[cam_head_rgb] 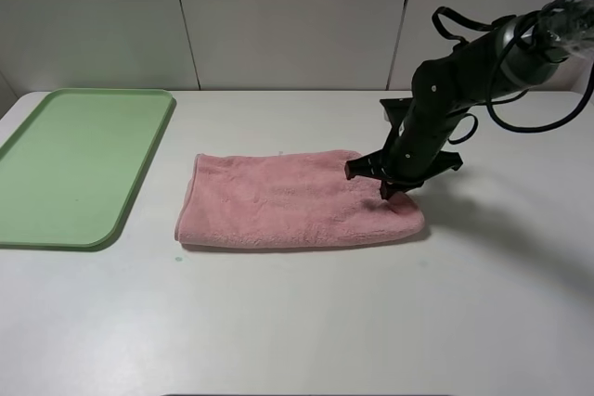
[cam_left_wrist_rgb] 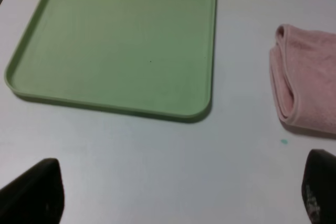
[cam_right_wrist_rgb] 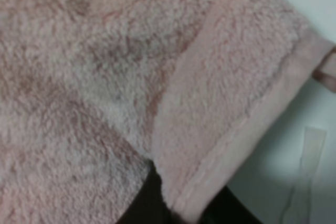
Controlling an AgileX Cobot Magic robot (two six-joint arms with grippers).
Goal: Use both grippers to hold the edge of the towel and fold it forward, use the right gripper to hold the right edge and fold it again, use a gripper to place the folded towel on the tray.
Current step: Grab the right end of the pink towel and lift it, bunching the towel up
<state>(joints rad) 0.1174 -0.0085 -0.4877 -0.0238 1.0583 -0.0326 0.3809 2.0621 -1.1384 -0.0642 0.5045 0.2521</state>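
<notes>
Open table below and behind; the left, centre and upper right are taken.
The tray [cam_head_rgb: 74, 164] fills the left of the frame and the towel [cam_head_rgb: 278, 201] lies across the centre, with a bare strip of table [cam_head_rgb: 165, 183] between them. The right arm [cam_head_rgb: 445, 99] slants in from the upper right, the right gripper [cam_head_rgb: 391, 189] down on the towel's right end, barring that side from above. The lower half is bare, as is the band up to the wall [cam_head_rgb: 278, 16].

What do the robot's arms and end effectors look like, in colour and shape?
The right arm is black, with rounded tubular links and loose black cables looping beside it. The right end effector is black too. The left end effector shows two blunt black fingers.
</notes>
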